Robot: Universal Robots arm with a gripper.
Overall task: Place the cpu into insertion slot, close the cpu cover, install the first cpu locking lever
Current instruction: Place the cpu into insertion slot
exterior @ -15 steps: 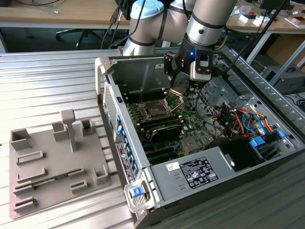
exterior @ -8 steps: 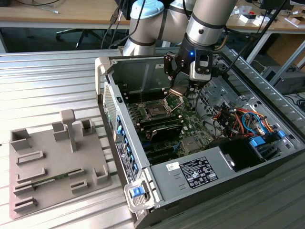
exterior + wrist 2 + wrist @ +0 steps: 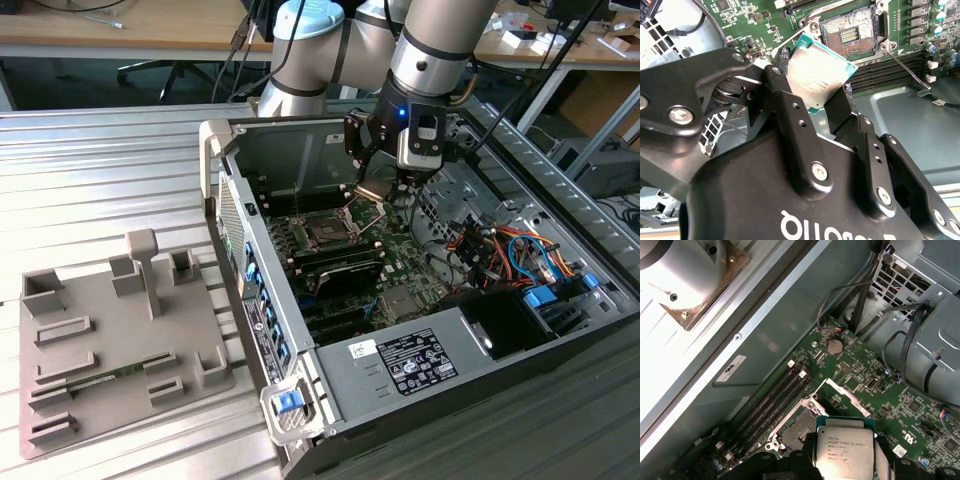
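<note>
My gripper (image 3: 376, 184) hangs inside the open computer case, shut on the cpu (image 3: 370, 192) by two opposite edges. The second wrist view has the cpu (image 3: 816, 74) tilted between the black fingers (image 3: 782, 95), pale underside facing the camera. Its silvery top (image 3: 845, 452) faces the first wrist view. The insertion slot (image 3: 325, 232) lies open on the green board, a little below the chip and toward the exterior view's left. Its dark contact field (image 3: 850, 35) is bare. The cpu cover (image 3: 842, 392) stands raised beside the slot (image 3: 796, 429). A thin locking lever (image 3: 905, 70) sticks out near the slot.
The case walls (image 3: 235, 215) ring the board. Memory slots (image 3: 767, 402) run beside the socket. Orange and blue cables (image 3: 505, 245) bunch at the exterior view's right, near a black drive bay (image 3: 420, 360). A grey fixture plate (image 3: 100, 395) with blocks lies outside the case.
</note>
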